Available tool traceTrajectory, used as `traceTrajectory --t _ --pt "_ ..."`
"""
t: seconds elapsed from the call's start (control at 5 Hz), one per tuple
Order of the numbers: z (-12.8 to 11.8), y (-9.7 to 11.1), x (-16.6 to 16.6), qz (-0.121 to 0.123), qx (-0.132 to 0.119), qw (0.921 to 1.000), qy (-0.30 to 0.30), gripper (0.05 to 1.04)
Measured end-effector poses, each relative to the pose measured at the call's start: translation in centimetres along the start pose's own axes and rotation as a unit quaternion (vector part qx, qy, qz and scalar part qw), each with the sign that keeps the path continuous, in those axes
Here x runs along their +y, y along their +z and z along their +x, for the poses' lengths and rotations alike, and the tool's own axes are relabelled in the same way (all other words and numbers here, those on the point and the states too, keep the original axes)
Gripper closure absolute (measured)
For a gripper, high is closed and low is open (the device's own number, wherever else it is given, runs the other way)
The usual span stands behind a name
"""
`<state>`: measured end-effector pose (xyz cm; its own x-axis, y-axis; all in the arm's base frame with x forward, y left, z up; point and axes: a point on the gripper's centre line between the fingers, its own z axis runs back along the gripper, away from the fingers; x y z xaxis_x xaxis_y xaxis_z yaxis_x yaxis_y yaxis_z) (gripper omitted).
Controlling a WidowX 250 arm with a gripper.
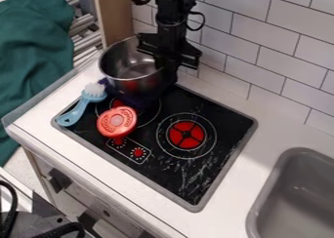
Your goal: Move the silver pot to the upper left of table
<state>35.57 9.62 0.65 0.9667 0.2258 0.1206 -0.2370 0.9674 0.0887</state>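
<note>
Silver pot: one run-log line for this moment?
silver pot: stove's upper left in view | tool: at pot's image-right side | blue brush: stove's left edge | red toy: on stove

Arm cut off by top edge. Gripper covers part of the silver pot's rim and side; contact between them cannot be told. Dark purple item below pot partly hidden, its full shape unclear. Burner nearer the pot partly covered by red round object, whose surface markings are too small to read. Bristles of blue brush blurred. Sink cut off at right and bottom; green cloth at left; black cables lower left, also cropped.
</note>
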Motion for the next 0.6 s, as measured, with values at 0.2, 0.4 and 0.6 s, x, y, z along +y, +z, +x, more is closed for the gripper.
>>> traceTrajectory --t 0.2,0.4,0.6 --pt "0.51 -0.50 -0.17 0.003 0.004 1.0000 -0.004 1.008" --pt "0.34 -0.88 -0.18 0.004 0.015 0.9999 0.003 0.899" --pt "0.12 -0.90 -0.19 0.004 0.021 0.9998 0.001 0.601"
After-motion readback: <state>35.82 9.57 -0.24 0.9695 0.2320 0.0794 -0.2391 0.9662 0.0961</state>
